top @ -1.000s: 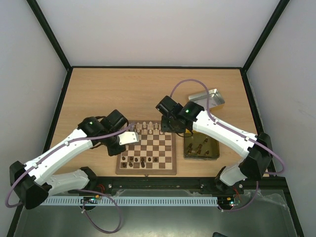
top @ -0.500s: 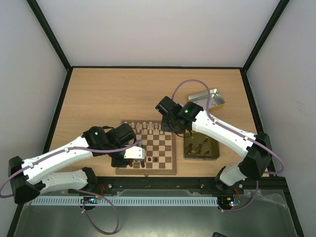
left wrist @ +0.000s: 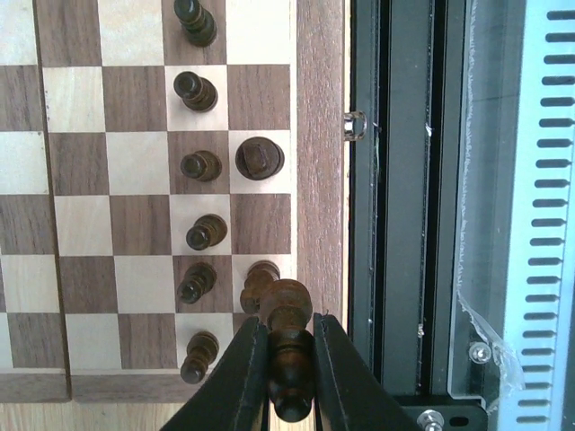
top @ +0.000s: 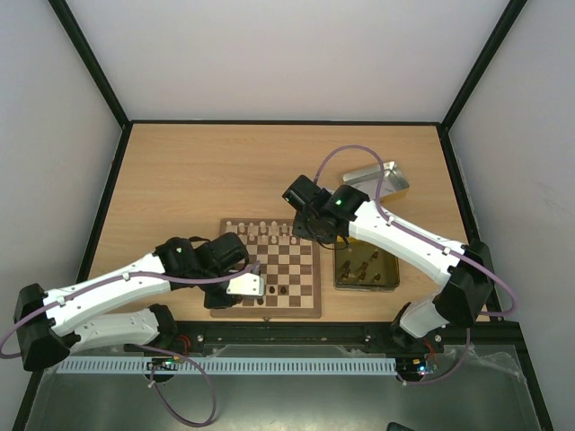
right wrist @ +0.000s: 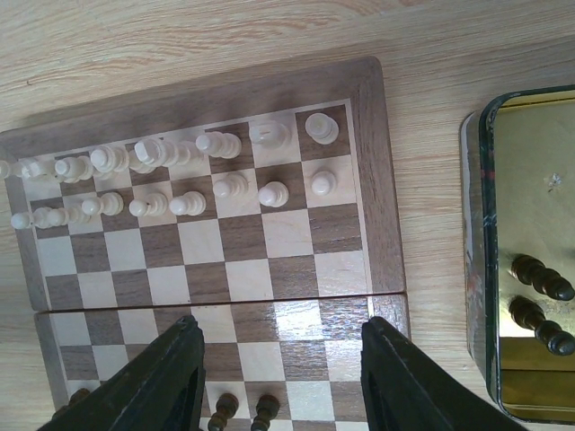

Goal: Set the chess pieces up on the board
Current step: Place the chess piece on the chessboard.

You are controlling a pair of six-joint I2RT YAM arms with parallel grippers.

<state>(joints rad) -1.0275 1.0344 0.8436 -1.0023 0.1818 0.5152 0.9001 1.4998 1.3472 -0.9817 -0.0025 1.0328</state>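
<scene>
The counter (top: 180, 180) carries the board (top: 316, 269) at its near edge. The right claw (right wrist: 278, 328) hangs above mid-board, jaws wide and empty. The left claw (left wrist: 289, 321) is clamped on a dark piece (left wrist: 287, 305) (at the near rank). Pale pieces (right wrist: 229, 186) line the far rows.

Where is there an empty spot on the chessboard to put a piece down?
The middle rows of the board are bare, between the pale pieces and the dark pieces. The dark back row also has empty squares. The pale side's two rows are crowded.
</scene>
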